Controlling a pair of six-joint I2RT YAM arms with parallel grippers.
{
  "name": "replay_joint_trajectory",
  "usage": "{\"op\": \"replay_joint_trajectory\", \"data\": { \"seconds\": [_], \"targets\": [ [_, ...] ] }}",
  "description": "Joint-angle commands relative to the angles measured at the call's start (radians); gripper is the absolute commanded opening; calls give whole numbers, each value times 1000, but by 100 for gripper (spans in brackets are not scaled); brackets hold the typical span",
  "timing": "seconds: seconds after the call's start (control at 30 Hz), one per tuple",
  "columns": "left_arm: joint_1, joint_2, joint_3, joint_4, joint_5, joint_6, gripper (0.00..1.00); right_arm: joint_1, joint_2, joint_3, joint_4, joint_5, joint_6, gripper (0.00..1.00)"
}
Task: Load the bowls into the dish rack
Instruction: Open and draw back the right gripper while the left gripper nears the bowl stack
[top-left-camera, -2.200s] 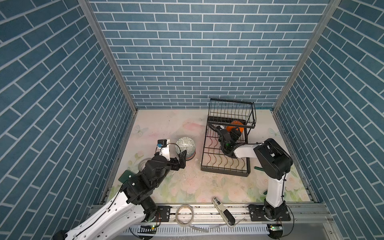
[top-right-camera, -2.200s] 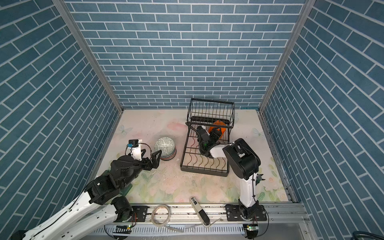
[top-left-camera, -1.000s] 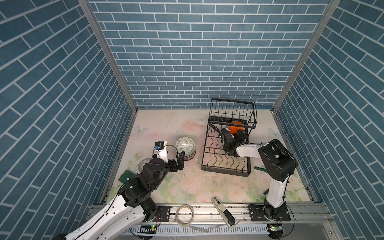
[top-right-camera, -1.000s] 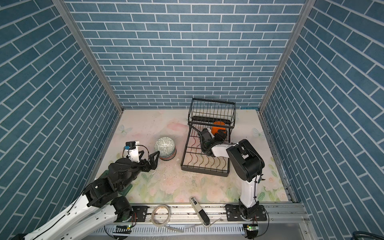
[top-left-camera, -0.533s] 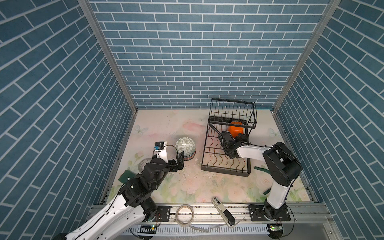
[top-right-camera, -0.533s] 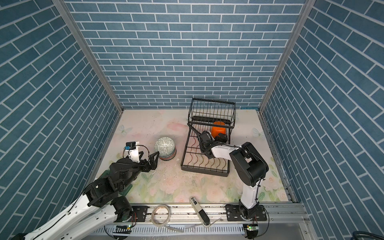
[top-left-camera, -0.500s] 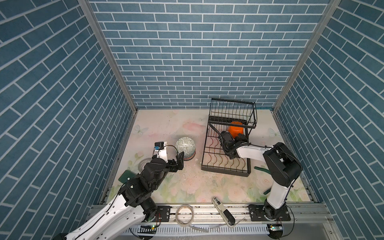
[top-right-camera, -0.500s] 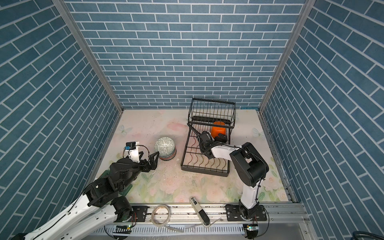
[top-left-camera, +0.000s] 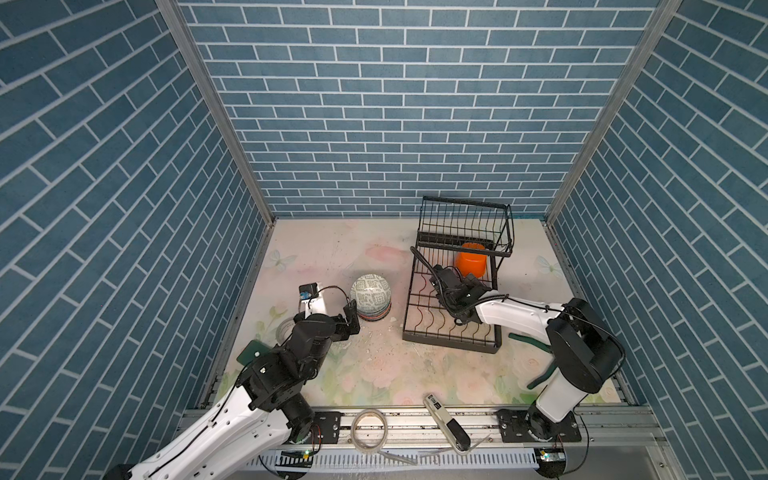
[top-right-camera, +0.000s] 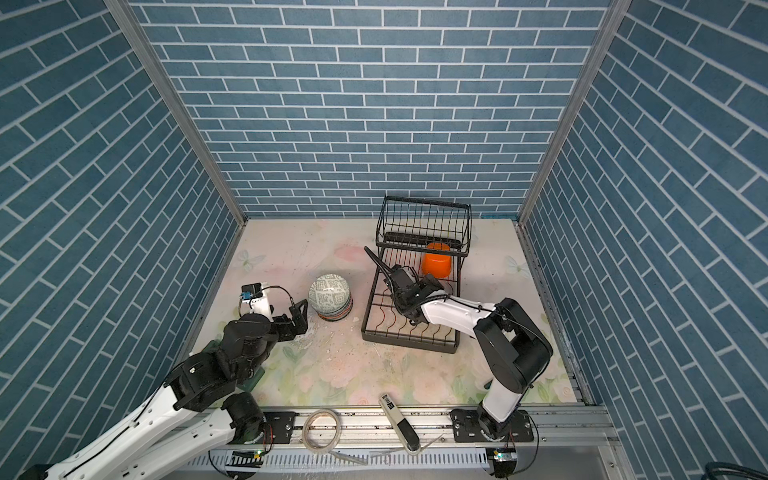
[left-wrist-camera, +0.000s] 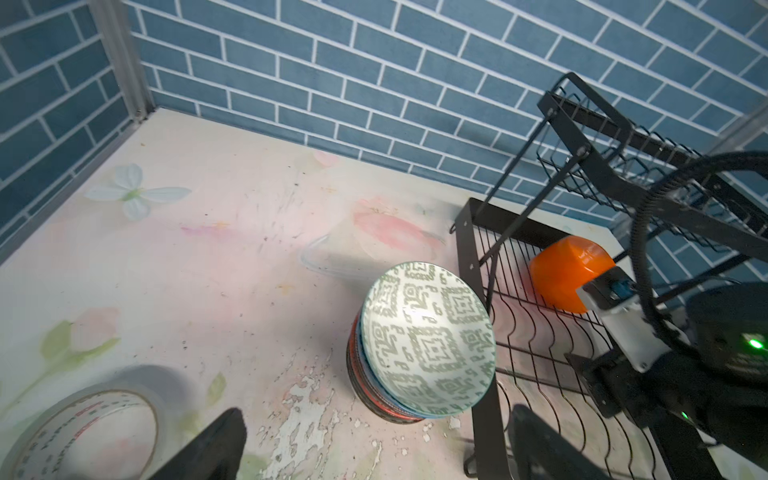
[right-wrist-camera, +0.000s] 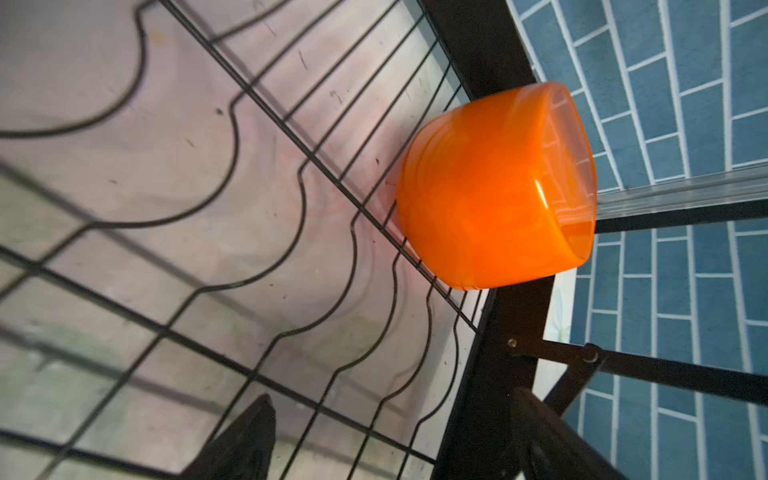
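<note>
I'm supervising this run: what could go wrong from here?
1. The patterned top bowl is nested in a stack close beside the dish rack; the open left hand might drag others along.
2. The orange bowl lies on its side in the rack and may roll if the open right hand bumps it.

Robot lab test cell; blue brick-print wall panels (top-left-camera: 374, 124), aluminium frame posts (top-left-camera: 216, 112), floral tabletop (top-left-camera: 374, 374), rail-mounted arms (top-left-camera: 511, 311)
</note>
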Motion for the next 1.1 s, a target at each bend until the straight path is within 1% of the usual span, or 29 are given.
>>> {"op": "replay_joint_trajectory", "data": {
  "seconds": [0.0, 0.13, 0.2, 0.23, 0.33, 0.4, 0.63, 0.77, 0.83, 0.97, 1.07],
  "targets": [
    [2, 2, 32, -92, -87, -49, 100, 12, -79, -34, -11, -121, 121, 87],
    [7, 37, 85, -163, -104, -76, 100, 17, -161, -61, 4, -310, 222, 85],
    [10, 55, 105, -189, -100, -80, 100, 21, -198, -86, 29, -383, 263, 85],
    [13, 86, 117, -200, -96, -80, 100, 22, -218, -99, 38, -420, 287, 85],
    [19, 132, 149, -219, -68, -68, 100, 23, -264, -113, 34, -519, 332, 84],
    [28, 164, 173, -232, -46, -67, 100, 22, -293, -114, 20, -552, 357, 83],
    [131, 341, 298, -326, 123, -48, 100, 23, -401, -123, -35, -548, 447, 81],
    [201, 408, 327, -327, 219, -26, 99, 23, -428, -122, -77, -511, 466, 80],
    [239, 432, 334, -319, 264, -14, 96, 23, -436, -125, -94, -494, 469, 80],
    [303, 487, 355, -314, 327, 23, 90, 23, -447, -136, -102, -499, 468, 80],
    [338, 529, 374, -305, 375, 52, 80, 23, -444, -145, -93, -502, 469, 80]
  ]
}}
